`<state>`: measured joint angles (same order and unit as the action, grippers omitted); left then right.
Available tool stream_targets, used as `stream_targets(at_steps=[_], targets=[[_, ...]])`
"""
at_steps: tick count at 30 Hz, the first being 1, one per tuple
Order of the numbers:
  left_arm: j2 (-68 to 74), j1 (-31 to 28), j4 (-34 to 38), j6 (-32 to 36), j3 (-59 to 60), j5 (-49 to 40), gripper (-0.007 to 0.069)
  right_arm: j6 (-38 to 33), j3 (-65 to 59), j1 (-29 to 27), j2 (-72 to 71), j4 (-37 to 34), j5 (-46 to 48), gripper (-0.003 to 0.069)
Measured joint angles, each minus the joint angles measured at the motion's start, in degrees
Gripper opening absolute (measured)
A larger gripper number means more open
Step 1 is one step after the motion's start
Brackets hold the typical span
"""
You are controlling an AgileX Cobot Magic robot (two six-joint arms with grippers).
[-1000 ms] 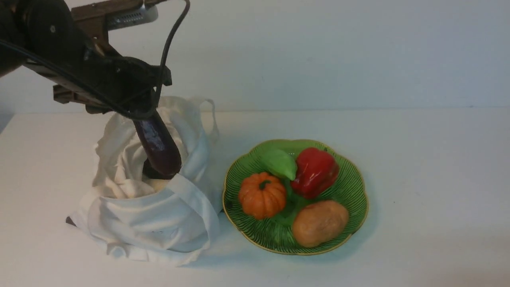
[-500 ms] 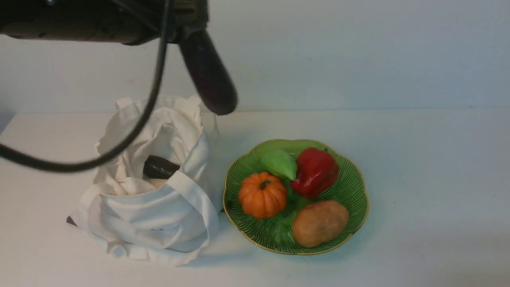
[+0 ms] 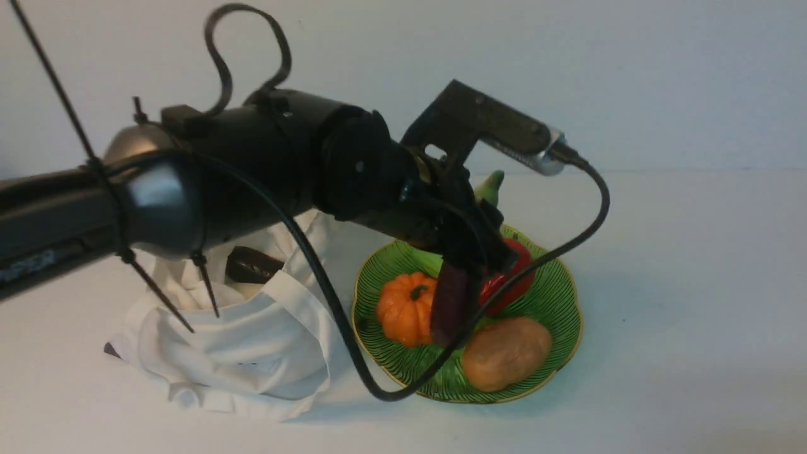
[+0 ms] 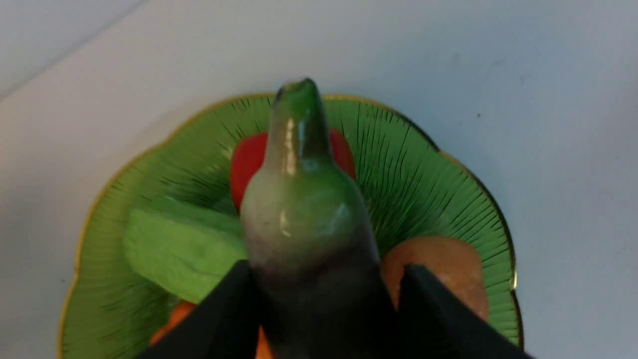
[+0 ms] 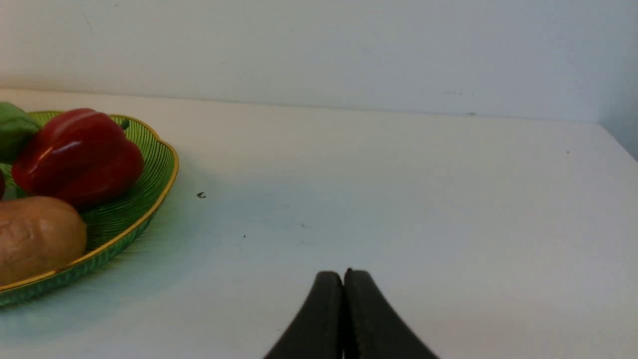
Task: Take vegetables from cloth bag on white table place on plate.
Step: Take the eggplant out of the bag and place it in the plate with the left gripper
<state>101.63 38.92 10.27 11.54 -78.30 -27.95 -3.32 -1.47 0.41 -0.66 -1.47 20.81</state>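
Observation:
My left gripper (image 3: 470,249) is shut on the dark purple eggplant (image 3: 451,302) and holds it over the green plate (image 3: 555,302). The eggplant's purple end hangs down between the pumpkin (image 3: 403,309) and the potato (image 3: 507,353); its green stem end (image 3: 490,186) points up. In the left wrist view the eggplant (image 4: 309,209) sits between the black fingers (image 4: 224,309) above the plate (image 4: 428,184). The cloth bag (image 3: 239,340) lies left of the plate with a dark object (image 3: 252,266) in its mouth. My right gripper (image 5: 343,279) is shut and empty above the white table (image 5: 398,199).
The plate also holds a red pepper (image 3: 514,277), seen in the right wrist view too (image 5: 75,154), and a green vegetable (image 4: 179,249). The left arm's cable (image 3: 378,384) droops in a loop in front of the plate. A wall rises behind the table.
My left arm has lifted the eggplant out of the bag, swung it right and lowered it over the plate. The bag has kept its shape and a dark object shows in its mouth.

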Motion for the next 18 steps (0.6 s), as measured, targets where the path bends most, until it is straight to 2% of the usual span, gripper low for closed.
stream_targets(at_steps=[4, 8, 11, 13, 16, 18], targets=[[2.9, 0.0, -0.3, 0.0, 0.0, 0.4, 0.0337, 0.0, 0.0, 0.0, 0.0, 0.0, 0.0, -0.0015], [5.2, 0.0, -1.0, 0.0, 0.0, 0.9, 0.0449, 0.0, 0.0, 0.0, 0.0, 0.0, 0.0, -0.0015], [5.6, 0.0, -1.1, -0.7, 0.0, 0.9, 0.0565, 0.0, 0.0, 0.0, 0.0, 0.0, 0.0, -0.0015], [5.0, 0.0, -1.1, -1.1, 0.0, 0.9, 0.0604, 0.0, 0.0, 0.0, 0.0, 0.0, 0.0, -0.0015], [3.1, 0.0, -1.5, -1.9, 0.0, 0.8, 0.0615, 0.0, 0.0, 0.0, 0.0, 0.0, 0.0, -0.0015], [0.3, 0.0, -3.0, -3.0, -0.2, 0.1, 0.0584, 0.0, 0.0, 0.0, 0.0, 0.0, 0.0, -0.0015]])
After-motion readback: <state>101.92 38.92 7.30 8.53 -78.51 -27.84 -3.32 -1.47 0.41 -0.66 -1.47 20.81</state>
